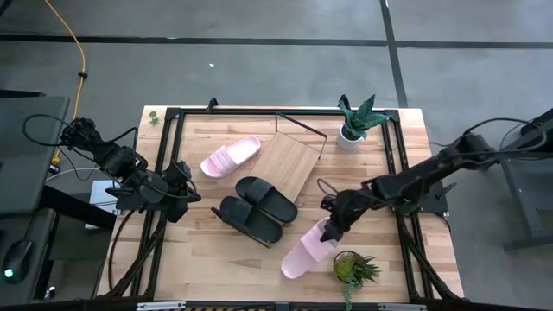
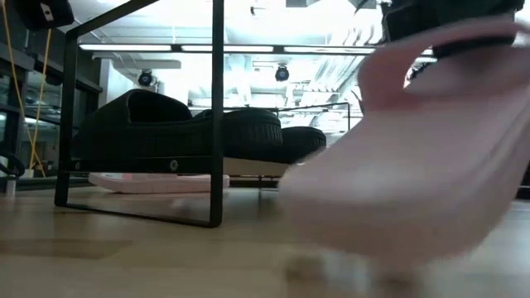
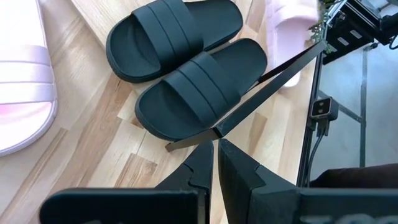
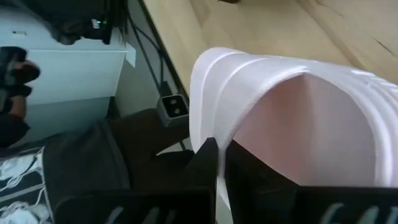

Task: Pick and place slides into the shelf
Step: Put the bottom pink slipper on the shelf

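My right gripper [image 1: 332, 225] [image 4: 219, 163] is shut on a pale pink slide [image 1: 309, 248] [image 2: 431, 157] near the middle of the table's near side. The second pink slide [image 1: 231, 158] lies flat on the table, left of the shelf [image 1: 292, 160], a light board on a thin black wire frame. Two black slides [image 1: 257, 209] [image 3: 186, 74] lie side by side at the board's near end; in the low view they rest on a thin board [image 2: 166, 165]. My left gripper [image 1: 190, 192] [image 3: 216, 167] is shut, touches nothing and hovers left of the black slides. My right gripper pinches the pink slide's wide strap at its edge [image 4: 211, 127], which runs between the two fingers. The fingers come from the table's right, slanting down. The slide sits tilted in the hold, its low end [image 2: 373, 244] close over the table; whether that end touches, I cannot tell.
A potted plant [image 1: 357, 121] stands at the far right corner and another [image 1: 354, 269] at the near right, right beside the held slide. A black metal frame [image 1: 164, 155] rims the table. Bare wood shows near left.
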`<state>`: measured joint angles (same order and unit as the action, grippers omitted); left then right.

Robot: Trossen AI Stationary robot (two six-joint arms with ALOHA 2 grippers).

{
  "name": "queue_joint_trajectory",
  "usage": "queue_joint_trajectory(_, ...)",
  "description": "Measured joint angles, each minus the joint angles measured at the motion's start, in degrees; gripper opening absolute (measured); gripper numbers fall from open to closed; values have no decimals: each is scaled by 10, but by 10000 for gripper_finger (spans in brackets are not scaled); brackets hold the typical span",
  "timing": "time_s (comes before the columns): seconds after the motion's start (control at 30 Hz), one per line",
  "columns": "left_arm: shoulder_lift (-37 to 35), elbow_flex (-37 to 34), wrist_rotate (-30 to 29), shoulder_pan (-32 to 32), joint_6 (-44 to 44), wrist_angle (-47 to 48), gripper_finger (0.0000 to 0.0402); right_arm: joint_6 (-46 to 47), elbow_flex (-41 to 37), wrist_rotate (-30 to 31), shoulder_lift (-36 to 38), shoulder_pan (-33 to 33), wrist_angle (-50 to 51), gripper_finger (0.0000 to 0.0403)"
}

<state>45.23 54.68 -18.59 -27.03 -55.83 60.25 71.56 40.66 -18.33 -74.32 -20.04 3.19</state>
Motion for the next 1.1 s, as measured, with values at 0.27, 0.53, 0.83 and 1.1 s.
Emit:
queue_joint_trajectory(0.27,0,0,13,0,0,4,14,1,0,28,126,0,55,0)
queue_joint_trajectory(0.53,0,0,15,0,0,12,14,18,0,154,226,0,86,0)
queue_joint_trajectory(0.83,0,0,15,0,0,17,14,46,0,326,230,11,103,0)
queue_joint_trajectory(1.1,0,0,14,0,4,17,14,86,0,427,174,39,49,0)
